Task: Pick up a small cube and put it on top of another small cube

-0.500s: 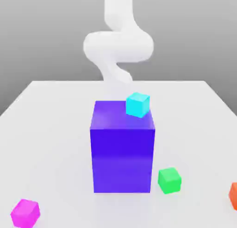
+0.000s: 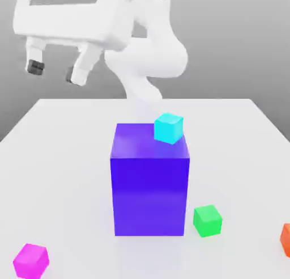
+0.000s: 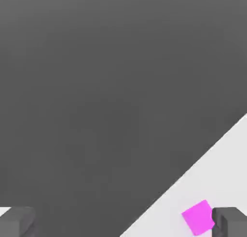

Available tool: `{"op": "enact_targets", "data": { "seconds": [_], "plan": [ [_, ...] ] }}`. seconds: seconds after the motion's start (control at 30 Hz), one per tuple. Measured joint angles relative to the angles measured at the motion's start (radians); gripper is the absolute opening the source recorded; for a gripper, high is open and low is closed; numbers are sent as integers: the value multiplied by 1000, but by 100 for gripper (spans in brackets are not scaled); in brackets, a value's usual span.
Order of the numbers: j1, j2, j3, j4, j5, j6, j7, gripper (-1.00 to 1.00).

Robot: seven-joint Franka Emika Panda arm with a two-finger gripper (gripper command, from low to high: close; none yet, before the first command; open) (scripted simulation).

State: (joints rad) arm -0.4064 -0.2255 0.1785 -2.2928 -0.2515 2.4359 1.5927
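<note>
The small magenta cube (image 2: 31, 260) sits alone on the white counter (image 2: 68, 159), at the near corner on the exterior view's left. It looks rigid, light and smooth-faced, so I'd expect a pinch across two opposite flat sides to hold it. The gripper (image 2: 55, 71) hangs high above with its jaws spread wide and empty. The big blue-purple block (image 2: 149, 184), with a cyan cube (image 2: 168, 128) on top, stands well apart; the green cube (image 2: 207, 220) lies beyond it. Nothing seems to crowd the approach.
</note>
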Motion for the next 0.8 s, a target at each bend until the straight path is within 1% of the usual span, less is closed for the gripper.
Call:
{"op": "enact_targets", "data": {
  "seconds": [0.17,0.33,0.5,0.67,0.8],
  "plan": [
    [-65,159,-13,1,-47,41,207,0],
    [-108,308,-37,0,-46,91,381,0],
    [-130,444,-65,-6,19,152,511,0],
    [-170,569,-68,-11,141,218,593,0],
    [-159,711,-89,16,141,325,621,0]
  ]
}}
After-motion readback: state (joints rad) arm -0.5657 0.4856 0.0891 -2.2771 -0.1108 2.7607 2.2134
